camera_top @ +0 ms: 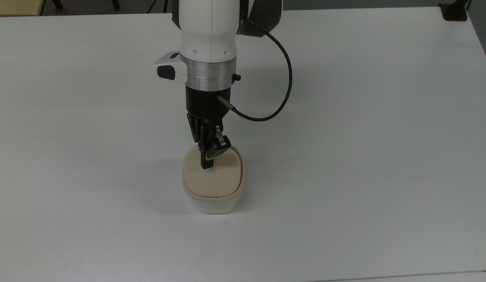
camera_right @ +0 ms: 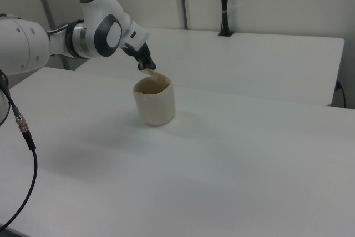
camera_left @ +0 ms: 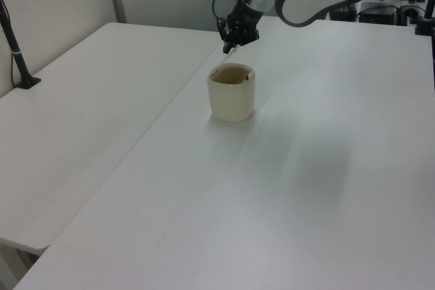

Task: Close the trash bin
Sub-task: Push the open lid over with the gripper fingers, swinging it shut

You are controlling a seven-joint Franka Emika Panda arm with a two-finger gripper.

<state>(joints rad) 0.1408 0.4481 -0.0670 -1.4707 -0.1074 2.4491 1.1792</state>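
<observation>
The trash bin (camera_top: 211,205) is a small cream-white tub standing on the white table, also seen in the left view (camera_left: 231,96) and the right view (camera_right: 155,106). Its beige lid (camera_top: 217,180) is hinged on the side nearest the top view's bottom edge. It is tilted about halfway over the opening, and its free edge is still raised (camera_right: 151,74). My gripper (camera_top: 207,164) reaches down from the arm and is shut on that free edge. It also shows in the left view (camera_left: 232,44) and the right view (camera_right: 146,65). The lid's button is hidden.
A black cable (camera_top: 284,86) loops off the wrist to the top view's right. A black clamped post (camera_left: 17,59) stands at the left view's left table edge. A seam (camera_left: 170,106) runs between two white tabletops. Bare table lies all around the bin.
</observation>
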